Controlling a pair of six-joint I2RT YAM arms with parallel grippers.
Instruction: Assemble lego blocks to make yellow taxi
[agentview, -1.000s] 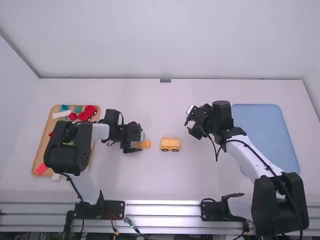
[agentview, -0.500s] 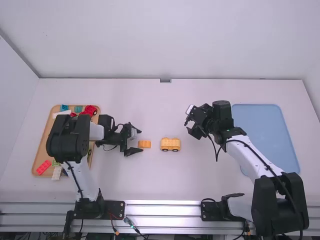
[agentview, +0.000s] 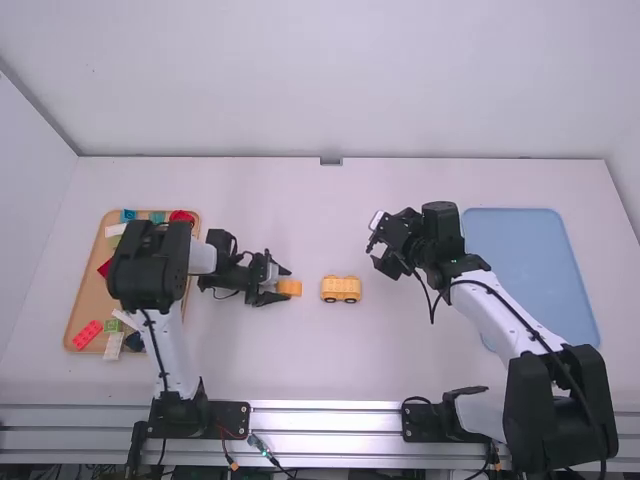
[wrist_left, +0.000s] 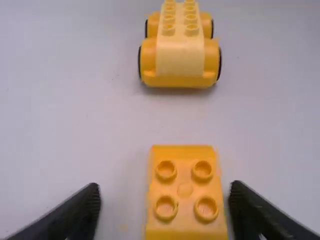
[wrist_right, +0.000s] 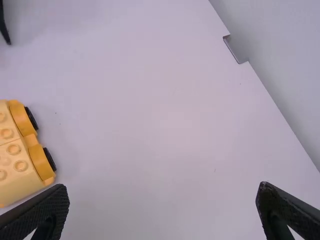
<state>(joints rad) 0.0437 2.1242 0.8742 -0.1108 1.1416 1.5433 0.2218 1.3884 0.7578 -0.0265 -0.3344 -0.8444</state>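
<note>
Yellow block (wrist_left: 185, 189): left gripper (agentview: 284, 286) straddles it, a gap at one finger, hardly any at the other.
Wheeled base (agentview: 341, 289): in line past the block — a strip of open table (agentview: 312, 335) between.
Right gripper (agentview: 377, 252): on the base's far right, free room between its parted fingers.
Wooden tray (agentview: 88, 290): left arm (agentview: 150, 268) blocks its middle from above.
Blue tray (agentview: 530, 265): right arm (agentview: 505, 312) bars the near-left approach.

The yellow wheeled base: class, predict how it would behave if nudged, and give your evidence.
The wheeled base would probably roll if pushed lengthwise, since black wheels line its sides. Sideways, it might skid rather than tip, being low and broad. Its molded studs look like hard plastic, so it should feel stiff.
</note>
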